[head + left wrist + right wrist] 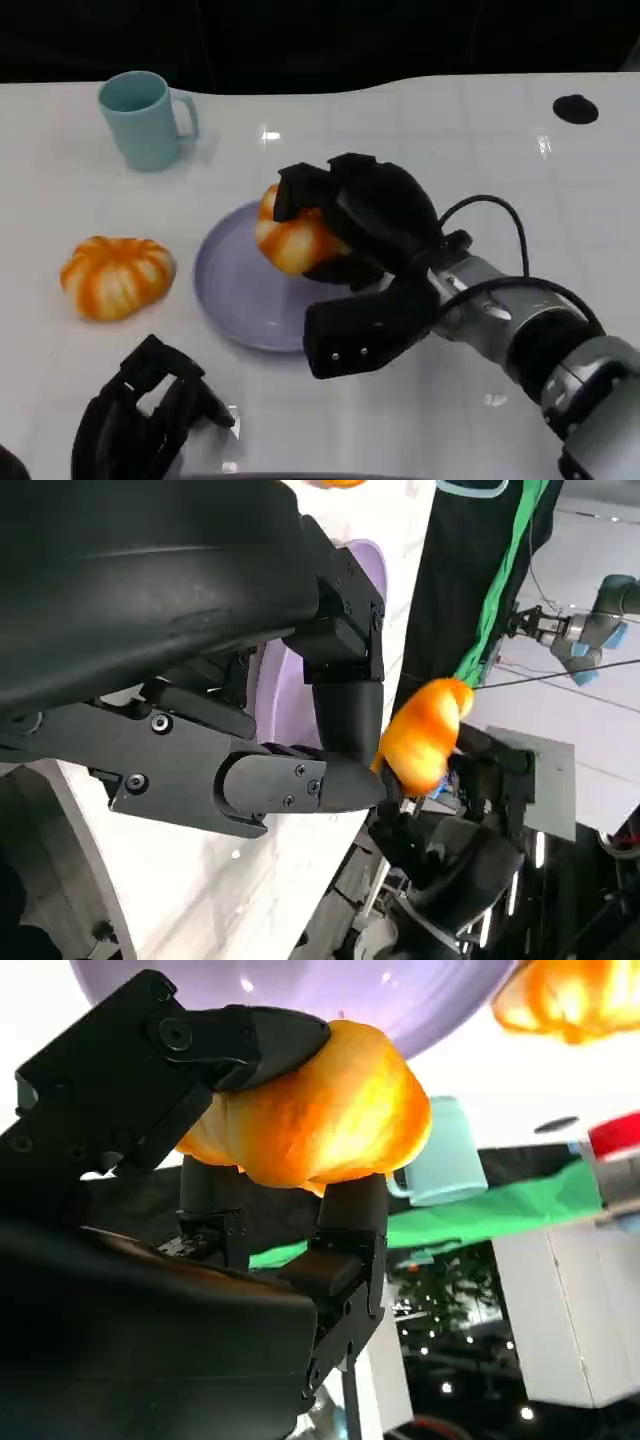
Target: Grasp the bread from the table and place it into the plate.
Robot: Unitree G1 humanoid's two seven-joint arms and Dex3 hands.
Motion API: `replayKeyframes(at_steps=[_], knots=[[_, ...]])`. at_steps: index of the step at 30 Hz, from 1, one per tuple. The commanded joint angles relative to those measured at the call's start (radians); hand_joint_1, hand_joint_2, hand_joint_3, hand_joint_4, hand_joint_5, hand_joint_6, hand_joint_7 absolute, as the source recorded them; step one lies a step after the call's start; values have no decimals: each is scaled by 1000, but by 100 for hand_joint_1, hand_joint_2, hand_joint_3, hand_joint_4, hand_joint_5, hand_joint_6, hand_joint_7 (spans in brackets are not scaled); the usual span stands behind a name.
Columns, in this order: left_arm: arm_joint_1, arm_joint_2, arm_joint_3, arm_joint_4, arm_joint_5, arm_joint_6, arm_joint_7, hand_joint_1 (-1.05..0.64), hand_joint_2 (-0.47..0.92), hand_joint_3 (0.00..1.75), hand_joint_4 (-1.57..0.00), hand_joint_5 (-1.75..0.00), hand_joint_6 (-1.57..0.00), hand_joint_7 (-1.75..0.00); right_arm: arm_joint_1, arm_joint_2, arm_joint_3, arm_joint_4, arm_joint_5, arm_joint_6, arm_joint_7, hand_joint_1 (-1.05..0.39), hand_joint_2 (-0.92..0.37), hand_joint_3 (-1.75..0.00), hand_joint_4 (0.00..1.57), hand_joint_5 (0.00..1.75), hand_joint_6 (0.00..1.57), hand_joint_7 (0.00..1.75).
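A glossy white desk [420, 130] is catching ceiling lights, with darkness lying behind its far edge. No writing is showing anywhere. On the left a teal mug [146, 119] is standing at the back; nearer, an orange striped bun [116, 275] is lying on the desk. The left hand [140, 415] is resting low at the front, fingers curled, holding nothing. In the middle a lilac plate [225, 285] is sitting, and over it the right hand [345, 225] is gripping the bread [290, 240]. A black dot [575, 108] is marking the far right.
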Motion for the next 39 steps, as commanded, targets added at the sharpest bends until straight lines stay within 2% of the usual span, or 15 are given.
replayKeyframes(at_steps=[1,3,7,9,10,11,12,13,14,15,16,19,26,33,39], knots=[[10,10,2,-18,-13,13,2,-50,92,26,-59,-175,-50,-150,-43,18,25,21,-23,43,-16,-23,-71,-66,84,175,70,153],[8,10,3,-15,-12,8,0,-50,92,26,-59,-175,-50,-149,-44,27,34,26,-28,56,-28,-21,-73,-64,86,175,65,170],[13,11,0,-22,-4,5,8,-51,92,26,-60,-175,-50,-149,-40,32,34,31,-25,48,-19,-19,-74,-60,86,175,63,171],[15,10,-1,-25,-4,5,7,-51,92,27,-60,-175,-50,-150,-41,34,33,32,-21,57,14,-26,-86,-30,76,170,76,109],[15,10,-1,-24,-5,3,5,-50,92,27,-60,-175,-50,-150,-42,35,34,32,-22,65,27,-29,-89,-22,74,157,81,85],[15,9,-1,-25,-6,5,6,-50,92,27,-60,-175,-50,-150,-44,35,32,31,-18,69,61,-31,-91,-18,73,151,85,70],[15,10,-1,-25,-6,7,7,-51,92,27,-60,-175,-50,-150,-46,35,30,30,-13,71,94,-35,-91,-17,68,103,77,42],[15,10,-1,-25,-6,8,7,-51,92,26,-60,-175,-50,-150,-47,35,28,27,-9,70,118,-37,-92,-17,69,74,74,27],[14,10,-1,-23,-7,6,5,-51,92,26,-60,-175,-50,-150,-48,34,29,25,-8,70,142,-39,-92,-18,69,55,72,16],[14,10,0,-22,-8,4,2,-51,92,27,-60,-175,-50,-150,-48,33,29,22,-9,71,154,-45,-92,-22,62,38,65,7],[13,10,0,-21,-9,4,1,-51,92,27,-60,-175,-50,-150,-52,31,31,20,-8,67,186,-47,-92,-23,60,32,62,4],[16,9,0,-26,-8,10,9,-51,92,27,-60,-175,-50,-150,-61,27,34,14,-7,64,264,-62,-92,-34,39,15,44,0],[8,8,3,-15,-13,6,0,-51,92,26,-60,-175,-50,-151,-61,20,18,-8,21,62,384,-75,-92,-45,5,0,13,0],[5,5,0,-9,-5,-13,1,-51,92,27,-61,-175,-50,-150,-38,-14,-11,-68,77,23,460,-85,-92,-49,0,0,6,0],[6,5,-3,-11,4,-14,8,-52,92,27,-62,-175,-50,-151,23,-79,-81,-156,168,-61,526,-87,-92,-50,1,1,5,0]])
